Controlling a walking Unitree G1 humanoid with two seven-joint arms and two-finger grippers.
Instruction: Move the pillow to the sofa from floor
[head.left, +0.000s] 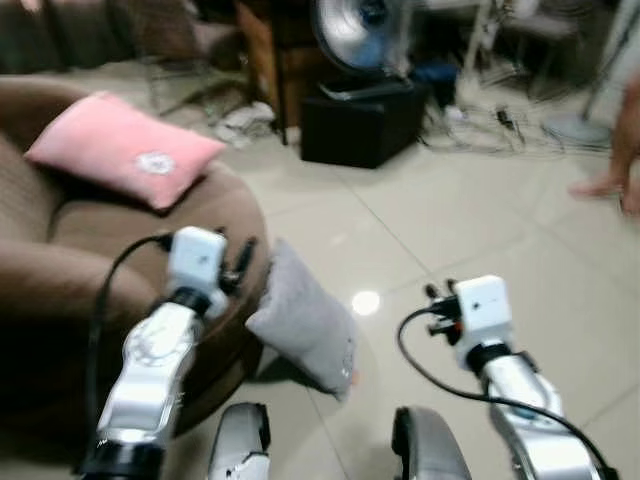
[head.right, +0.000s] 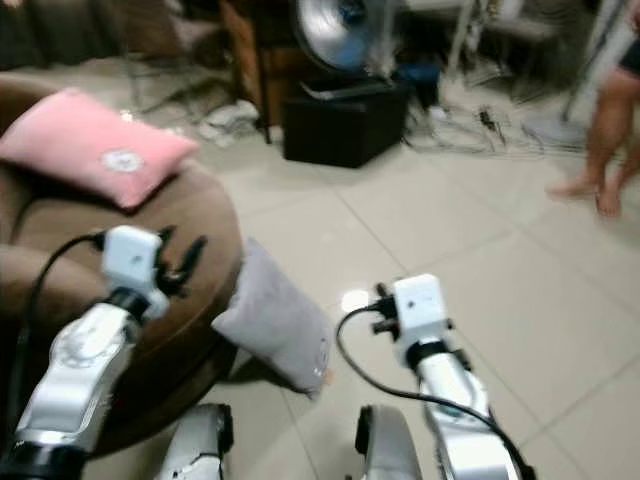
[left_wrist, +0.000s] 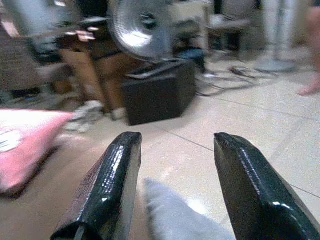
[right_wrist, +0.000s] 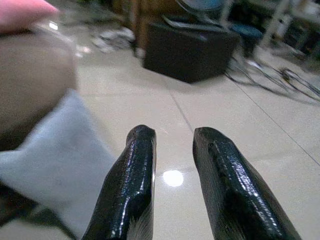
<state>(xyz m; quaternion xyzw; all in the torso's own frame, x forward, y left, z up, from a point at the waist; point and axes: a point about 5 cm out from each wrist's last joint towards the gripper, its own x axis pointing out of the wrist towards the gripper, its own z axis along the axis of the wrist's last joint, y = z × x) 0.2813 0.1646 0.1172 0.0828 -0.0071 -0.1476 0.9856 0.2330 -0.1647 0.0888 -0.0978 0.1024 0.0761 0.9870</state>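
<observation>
A grey pillow (head.left: 305, 322) stands on the tiled floor, leaning against the side of the brown sofa (head.left: 70, 260). A pink pillow (head.left: 125, 148) lies on the sofa seat. My left gripper (head.left: 240, 262) hovers over the sofa's edge, just above and left of the grey pillow, open with nothing between its fingers (left_wrist: 115, 180); the grey pillow (left_wrist: 175, 215) shows below them. My right gripper (head.left: 437, 294) hangs over the floor to the right of the grey pillow (right_wrist: 60, 160), open by a narrow gap and holding nothing.
A black box (head.left: 360, 120) with a silver fan (head.left: 360, 30) above it stands on the floor ahead. Cables (head.left: 490, 130) trail to its right. A person's bare legs (head.right: 605, 130) stand at the far right. Open tiles (head.left: 470, 220) lie between.
</observation>
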